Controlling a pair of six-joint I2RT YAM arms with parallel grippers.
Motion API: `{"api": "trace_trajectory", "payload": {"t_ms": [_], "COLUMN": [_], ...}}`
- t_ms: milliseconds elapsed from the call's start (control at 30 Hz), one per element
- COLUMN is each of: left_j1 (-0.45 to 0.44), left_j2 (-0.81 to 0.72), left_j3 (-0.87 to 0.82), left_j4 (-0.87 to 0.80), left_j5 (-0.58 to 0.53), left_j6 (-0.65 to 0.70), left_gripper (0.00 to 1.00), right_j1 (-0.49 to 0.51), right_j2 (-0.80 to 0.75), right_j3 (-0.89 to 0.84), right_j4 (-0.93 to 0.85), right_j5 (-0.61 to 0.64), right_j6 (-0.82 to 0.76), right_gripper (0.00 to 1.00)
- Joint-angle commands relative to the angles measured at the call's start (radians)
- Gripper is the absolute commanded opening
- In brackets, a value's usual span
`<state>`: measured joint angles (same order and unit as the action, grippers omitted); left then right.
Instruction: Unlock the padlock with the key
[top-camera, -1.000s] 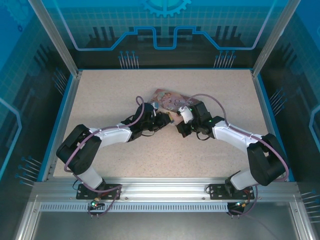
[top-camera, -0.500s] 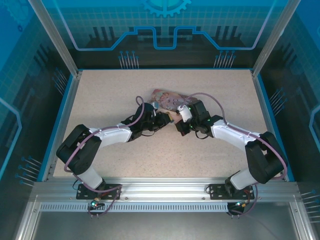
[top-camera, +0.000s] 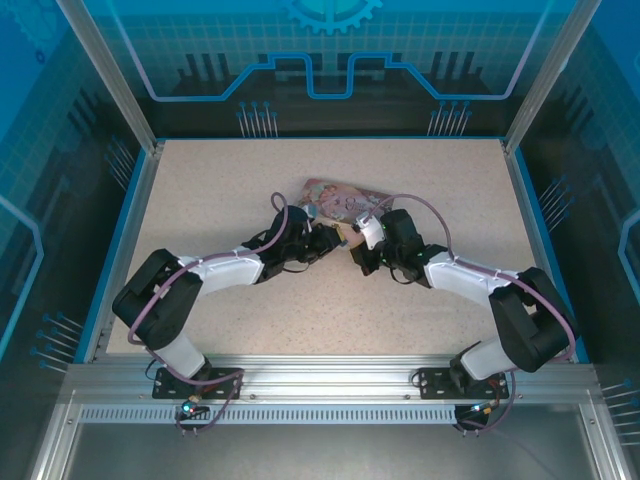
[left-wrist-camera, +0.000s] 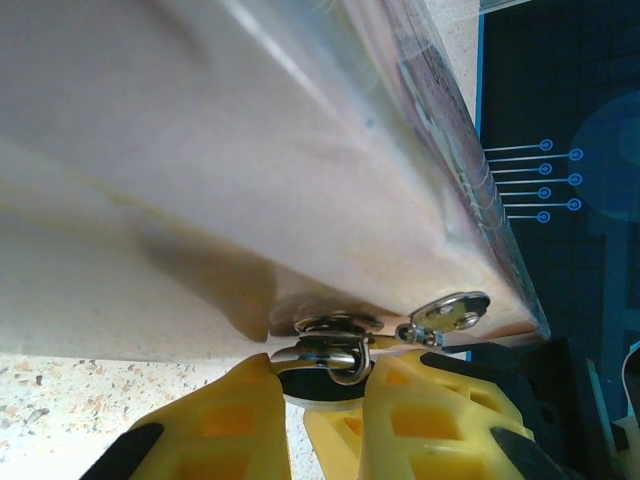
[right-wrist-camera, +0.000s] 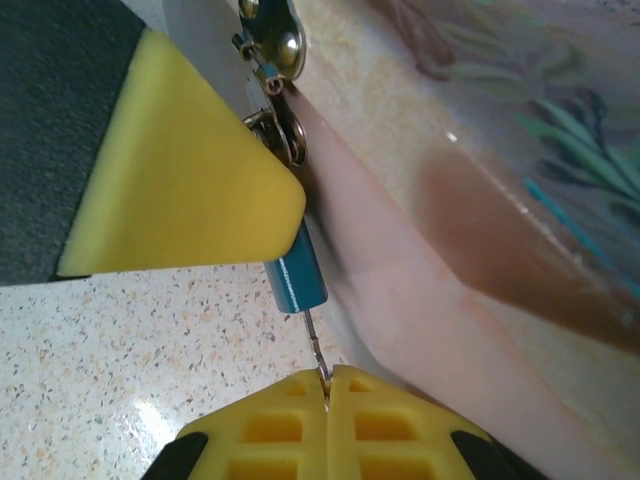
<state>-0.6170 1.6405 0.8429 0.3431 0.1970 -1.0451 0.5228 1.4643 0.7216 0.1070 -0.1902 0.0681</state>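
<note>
The padlock (right-wrist-camera: 298, 282) has a small blue-teal body, and its silvery shackle (left-wrist-camera: 340, 352) hooks through the clasp of the pink tin (top-camera: 335, 195). My left gripper (left-wrist-camera: 310, 375) is shut on the padlock and holds it against the tin's side. The key (right-wrist-camera: 313, 340) is a thin dark sliver whose tip meets the lower end of the padlock body. My right gripper (right-wrist-camera: 327, 378) is shut on the key's other end. In the top view the left gripper (top-camera: 325, 238) and the right gripper (top-camera: 355, 250) stand close together at the tin's near edge.
The pink tin (right-wrist-camera: 480, 200) lies tilted against both grippers, with a small metal hasp plate (left-wrist-camera: 450, 312) on its edge. Speckled tabletop (top-camera: 230, 170) spreads on all sides, bounded by a blue rim and glass walls.
The right arm has shifted slightly, its wrist drawing a little nearer and leftward toward the padlock. The left arm has held still.
</note>
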Motion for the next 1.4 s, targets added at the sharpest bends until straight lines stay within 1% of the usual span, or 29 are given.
{"api": "trace_trajectory", "payload": {"t_ms": [0, 233, 467, 633, 700, 867, 933, 1000, 1067, 1167, 1267, 1367], "left_j1": [-0.013, -0.015, -0.014, -0.015, -0.015, -0.013, -0.008, -0.001, 0.004, 0.009, 0.011, 0.011], "left_j2": [-0.052, -0.056, -0.041, -0.036, -0.036, -0.067, -0.087, -0.105, -0.127, -0.171, -0.213, -0.236], "left_j3": [0.034, 0.034, 0.027, 0.019, 0.019, 0.012, 0.003, -0.017, -0.036, -0.066, -0.109, -0.146], "left_j4": [0.050, 0.037, 0.046, 0.059, 0.062, 0.023, -0.004, -0.019, -0.035, -0.068, -0.074, -0.058], "left_j5": [0.053, 0.050, 0.051, 0.048, 0.048, 0.016, -0.002, -0.016, -0.032, -0.071, -0.112, -0.128], "left_j6": [-0.009, -0.005, -0.007, -0.009, -0.003, 0.033, 0.045, 0.046, 0.044, 0.047, 0.038, 0.018], "left_gripper": [0.13, 0.12, 0.12, 0.14, 0.21, 0.50, 0.61, 0.68, 0.73, 0.78, 0.79, 0.77], "right_j1": [0.016, 0.015, -0.007, -0.015, -0.014, -0.015, -0.018, -0.020, -0.021, -0.024, -0.032, -0.038], "right_j2": [-0.001, 0.016, 0.032, 0.040, 0.047, 0.076, 0.096, 0.124, 0.148, 0.176, 0.185, 0.183], "right_j3": [-0.009, -0.032, -0.027, -0.027, -0.027, -0.036, -0.034, -0.026, -0.025, -0.016, -0.026, -0.040], "right_j4": [0.136, 0.255, 0.345, 0.343, 0.315, 0.246, 0.222, 0.196, 0.192, 0.180, 0.212, 0.256], "right_j5": [-0.008, -0.010, -0.115, -0.188, -0.192, -0.163, -0.170, -0.179, -0.187, -0.205, -0.238, -0.268], "right_j6": [-0.023, -0.029, 0.043, 0.126, 0.143, 0.156, 0.160, 0.169, 0.186, 0.222, 0.297, 0.365], "right_gripper": [0.00, 0.00, 0.00, 0.00, 0.00, 0.00, 0.00, 0.00, 0.00, 0.00, 0.00, 0.00]}}
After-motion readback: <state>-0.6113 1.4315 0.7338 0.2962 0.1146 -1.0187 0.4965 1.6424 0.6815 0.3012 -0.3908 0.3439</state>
